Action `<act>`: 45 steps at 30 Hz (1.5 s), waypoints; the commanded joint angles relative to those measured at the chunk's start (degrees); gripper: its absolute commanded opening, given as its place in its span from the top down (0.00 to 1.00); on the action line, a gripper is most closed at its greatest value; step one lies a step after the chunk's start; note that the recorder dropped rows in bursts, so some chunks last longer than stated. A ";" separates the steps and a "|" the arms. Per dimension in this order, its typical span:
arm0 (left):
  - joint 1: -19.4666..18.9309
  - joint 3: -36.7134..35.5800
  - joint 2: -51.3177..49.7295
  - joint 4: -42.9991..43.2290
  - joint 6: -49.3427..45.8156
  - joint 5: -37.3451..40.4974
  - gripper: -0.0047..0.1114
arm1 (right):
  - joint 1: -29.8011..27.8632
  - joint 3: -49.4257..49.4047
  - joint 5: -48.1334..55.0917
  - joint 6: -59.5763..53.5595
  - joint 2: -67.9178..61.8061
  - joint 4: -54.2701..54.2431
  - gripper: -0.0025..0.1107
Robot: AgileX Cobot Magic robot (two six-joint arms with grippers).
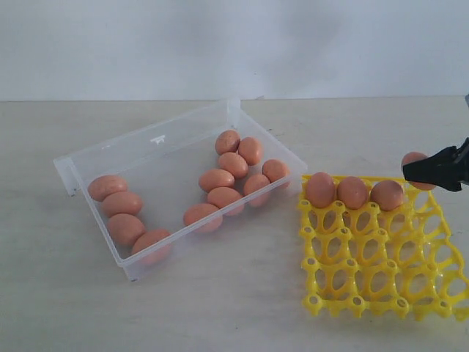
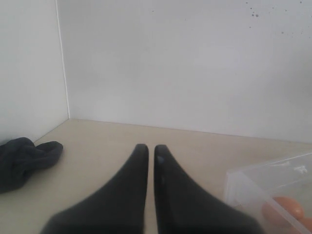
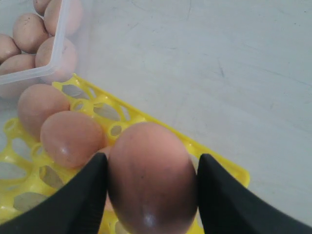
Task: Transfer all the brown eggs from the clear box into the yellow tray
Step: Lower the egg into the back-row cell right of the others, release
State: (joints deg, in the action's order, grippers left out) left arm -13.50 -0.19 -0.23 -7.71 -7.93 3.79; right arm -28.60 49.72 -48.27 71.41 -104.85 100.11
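Observation:
The clear box (image 1: 139, 150) sits left of centre and holds several brown eggs (image 1: 217, 179) in two clusters. To its right lies the yellow tray (image 1: 381, 279), with three eggs (image 1: 352, 192) in its back row. My right gripper (image 1: 410, 170) hangs over the tray's back right corner, shut on a brown egg (image 1: 415, 158). The right wrist view shows that egg (image 3: 151, 180) pinched between both fingers of the right gripper (image 3: 152, 158), above the tray (image 3: 224, 163). My left gripper (image 2: 150, 147) is shut and holds nothing, over bare table beside a corner of the box (image 2: 263, 180).
A dark cloth (image 2: 24, 161) lies on the table near the wall corner in the left wrist view. A white wall runs behind the table. Bare tabletop (image 1: 242, 293) lies in front of the box and tray.

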 commanded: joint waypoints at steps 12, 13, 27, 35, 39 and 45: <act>0.04 0.19 0.23 0.01 -0.14 -0.79 0.92 | -0.42 0.49 1.16 -0.23 -2.97 -0.79 0.98; 0.04 0.19 0.23 0.01 -0.14 -0.79 0.92 | -0.42 0.49 1.31 -0.39 -3.11 -0.79 0.98; 0.04 0.19 0.23 0.01 -0.14 -0.79 0.92 | -0.42 0.49 2.70 -0.39 -3.13 -1.86 0.91; 0.04 0.19 0.23 0.01 -0.14 -0.79 0.92 | -0.42 0.49 2.60 -0.04 -3.13 -1.74 0.67; 0.04 0.19 0.23 0.01 -0.14 -0.79 0.92 | -0.42 0.49 2.31 -0.04 -3.13 -1.74 0.67; 0.04 0.19 0.23 0.01 -0.14 -0.79 0.92 | -0.42 0.49 2.04 -0.04 -3.13 -1.51 0.63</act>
State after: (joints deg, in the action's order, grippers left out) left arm -13.50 -0.19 -0.23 -7.71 -7.93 3.79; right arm -28.60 49.82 -45.52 71.21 -107.86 98.67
